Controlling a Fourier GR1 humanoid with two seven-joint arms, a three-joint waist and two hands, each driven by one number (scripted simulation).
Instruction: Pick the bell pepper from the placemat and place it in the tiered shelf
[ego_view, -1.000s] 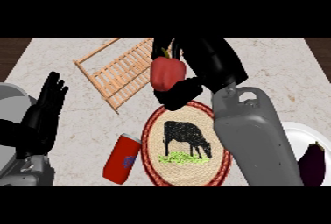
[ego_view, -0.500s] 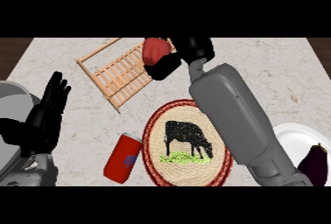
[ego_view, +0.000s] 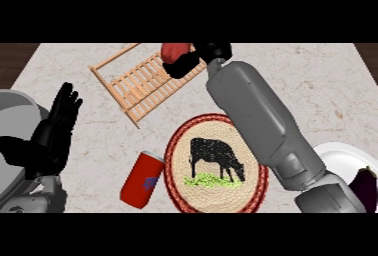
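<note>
Curling round the bell pepper (ego_view: 173, 50), the right hand (ego_view: 193, 59) pinches it; orientation hidden. Left hand (ego_view: 55, 127) rests spread.

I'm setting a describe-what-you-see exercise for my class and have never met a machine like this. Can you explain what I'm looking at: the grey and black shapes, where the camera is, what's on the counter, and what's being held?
The camera sits at the robot's head, looking steeply down at a marble-patterned counter. The grey tubes are its forearms, each ending in a black hand. The right hand reaches to the far edge, fingers curled round a red bell pepper, over the wooden slatted tiered shelf. The left hand rests open at the view's left, fingers up. In the middle lies a round woven placemat picturing a black cow. Beside it lies a red can. At the right edge are a white plate and a dark eggplant, partly cut off.
</note>
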